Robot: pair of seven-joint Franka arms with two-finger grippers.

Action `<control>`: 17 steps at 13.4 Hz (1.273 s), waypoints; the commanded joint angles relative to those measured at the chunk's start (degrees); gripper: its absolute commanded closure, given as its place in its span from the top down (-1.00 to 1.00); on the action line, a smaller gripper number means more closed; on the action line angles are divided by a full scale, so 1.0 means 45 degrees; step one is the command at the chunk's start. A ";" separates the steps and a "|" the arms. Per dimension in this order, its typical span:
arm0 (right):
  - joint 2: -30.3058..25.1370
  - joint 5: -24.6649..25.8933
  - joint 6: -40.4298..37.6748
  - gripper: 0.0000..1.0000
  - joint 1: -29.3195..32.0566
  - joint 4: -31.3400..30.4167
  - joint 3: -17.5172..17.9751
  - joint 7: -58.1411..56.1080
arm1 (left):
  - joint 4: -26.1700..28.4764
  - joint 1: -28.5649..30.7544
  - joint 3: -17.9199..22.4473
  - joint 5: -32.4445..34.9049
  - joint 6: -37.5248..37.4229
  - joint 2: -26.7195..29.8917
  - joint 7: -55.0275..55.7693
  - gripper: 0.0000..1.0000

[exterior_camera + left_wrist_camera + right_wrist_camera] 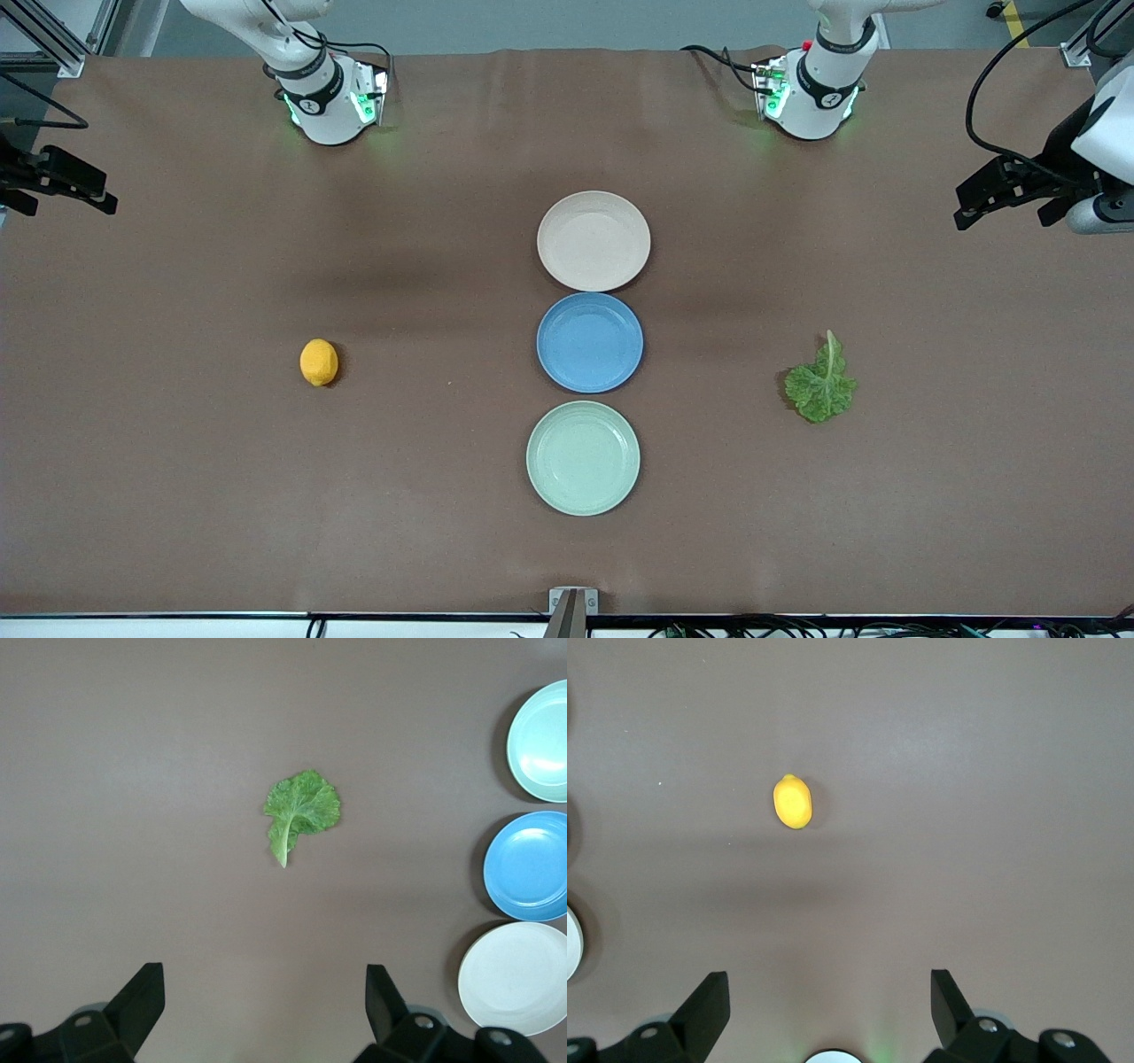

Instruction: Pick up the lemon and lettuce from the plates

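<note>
The lemon (pixel 319 362) lies on the bare brown table toward the right arm's end, on no plate; it also shows in the right wrist view (pixel 793 802). The lettuce (pixel 821 383) lies on the table toward the left arm's end, also in the left wrist view (pixel 300 810). The beige-pink plate (pixel 594 240) and the mint green plate (pixel 583 457) are both empty. My left gripper (pixel 264 970) is open and empty, high over the table's end (pixel 979 199). My right gripper (pixel 830 974) is open and empty, high over the other end (pixel 93 190).
An empty blue plate (pixel 590 342) sits between the two task plates in a row down the table's middle. All three plates show in the left wrist view: mint green (pixel 545 740), blue (pixel 530 865), beige (pixel 514 979). The arm bases stand at the table's farther edge.
</note>
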State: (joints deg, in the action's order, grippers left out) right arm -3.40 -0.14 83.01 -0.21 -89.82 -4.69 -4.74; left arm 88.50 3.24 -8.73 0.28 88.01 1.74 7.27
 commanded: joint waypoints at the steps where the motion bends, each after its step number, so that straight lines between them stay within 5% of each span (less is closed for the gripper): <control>1: -0.0572 0.0089 0.0070 1.00 -0.0091 -0.0451 -0.0014 -0.0080 | 0.0489 0.0099 -0.0033 0.0035 0.0150 0.0434 0.0123 1.00; 17: -0.0533 -0.0106 -0.0028 1.00 -0.0091 -0.0041 -0.0014 -0.0041 | 0.0216 0.0217 0.0084 0.0425 0.0052 0.0258 -0.0092 1.00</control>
State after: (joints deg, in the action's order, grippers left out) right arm -4.58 -0.20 82.48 -0.23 -89.36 -4.63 -4.74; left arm 89.07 3.85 -8.05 1.03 88.01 2.11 7.26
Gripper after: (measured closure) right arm 0.000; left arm 0.000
